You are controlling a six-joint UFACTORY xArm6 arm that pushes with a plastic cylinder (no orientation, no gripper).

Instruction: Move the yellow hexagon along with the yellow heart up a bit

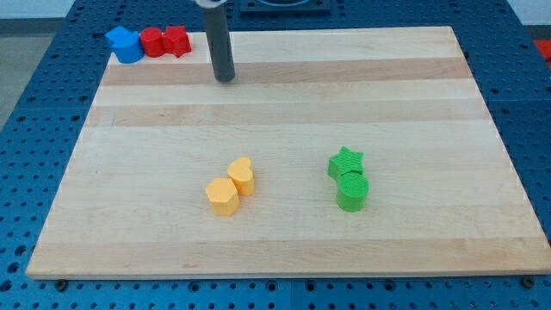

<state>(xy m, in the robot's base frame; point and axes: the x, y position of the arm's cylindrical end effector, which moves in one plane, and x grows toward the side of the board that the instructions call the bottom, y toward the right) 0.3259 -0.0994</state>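
Yellow hexagon [222,196] touching yellow heart [242,176] mid wooden board [284,95] — my tip [225,79] well above; no jaws.

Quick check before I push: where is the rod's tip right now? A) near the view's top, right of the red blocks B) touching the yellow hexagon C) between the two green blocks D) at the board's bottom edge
A: my tip rests near the view's top, just right of the red blocks, well apart from the yellow hexagon and yellow heart.
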